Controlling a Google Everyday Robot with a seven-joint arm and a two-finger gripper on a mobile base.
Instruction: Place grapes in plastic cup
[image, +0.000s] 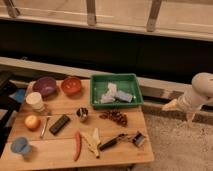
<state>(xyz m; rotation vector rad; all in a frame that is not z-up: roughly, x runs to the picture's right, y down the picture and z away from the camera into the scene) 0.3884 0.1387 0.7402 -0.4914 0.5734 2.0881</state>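
One wooden table (60, 152), crowded. Green tray (116, 76) stands at the back, right of centre, with pale packets lying in it; everything else is placed from it. Grapes (114, 117): dark red-brown bunch lying on the wood just in front of the tray's front rim, apart from the other items. Plastic cup (20, 146): light blue, upright, well away from the tray at the table's front-left corner, about as far from it as the tabletop allows. Gripper (178, 111): off the table, right of the tray and a little forward of it, hanging over the floor beyond the table's right edge on a white arm; its fingers stand spread apart and hold nothing. Left of the tray, along the back: red bowl (71, 86), then purple bowl (45, 86). White cup (35, 101) farther left and slightly forward. Small metal cup (82, 114) in front of the tray's left corner, left of the grapes. Black bar (60, 124) and a round orange fruit (32, 122) farther left again. Red chili (77, 146) lies well forward of the tray, near the front edge; a black-handled tool (112, 142) lies to the chili's right, in front of the grapes.
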